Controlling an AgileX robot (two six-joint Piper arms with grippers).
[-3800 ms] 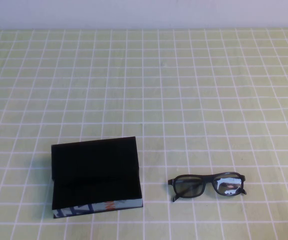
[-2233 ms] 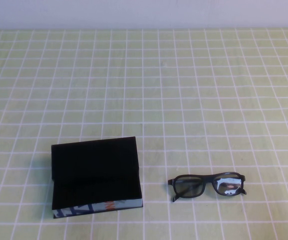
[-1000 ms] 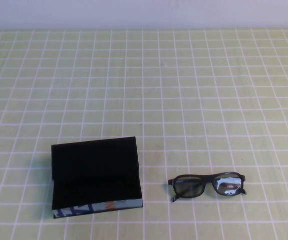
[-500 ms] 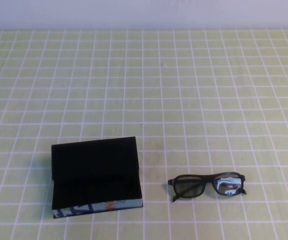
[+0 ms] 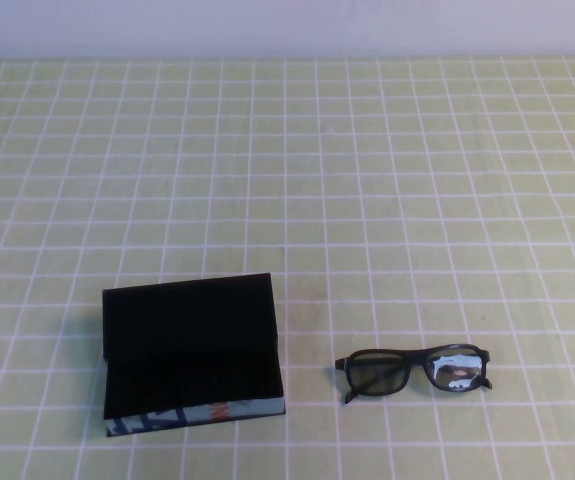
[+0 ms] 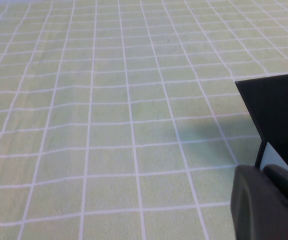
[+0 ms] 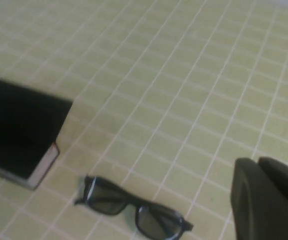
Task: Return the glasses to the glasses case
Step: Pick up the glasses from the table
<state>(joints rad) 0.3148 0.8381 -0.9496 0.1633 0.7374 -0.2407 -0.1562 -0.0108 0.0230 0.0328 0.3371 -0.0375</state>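
Observation:
The glasses case [image 5: 192, 355] lies open at the front left of the table, lid raised, its blue-grey patterned edge towards me. The black glasses [image 5: 417, 362] lie folded on the cloth to its right, a short gap apart. Neither gripper shows in the high view. In the left wrist view my left gripper [image 6: 263, 174] is shut and empty, close beside the case [image 6: 279, 115]. In the right wrist view my right gripper [image 7: 258, 166] is shut and empty, above the cloth, beside the glasses [image 7: 133, 207], with the case [image 7: 18, 130] beyond them.
A yellow-green checked cloth [image 5: 367, 200] covers the table. A pale wall runs along the far edge [image 5: 287, 30]. Nothing else stands on the cloth.
A dark sliver at the front left edge of the high view, seen 3.8 s ago, is gone. Case and glasses have not moved.

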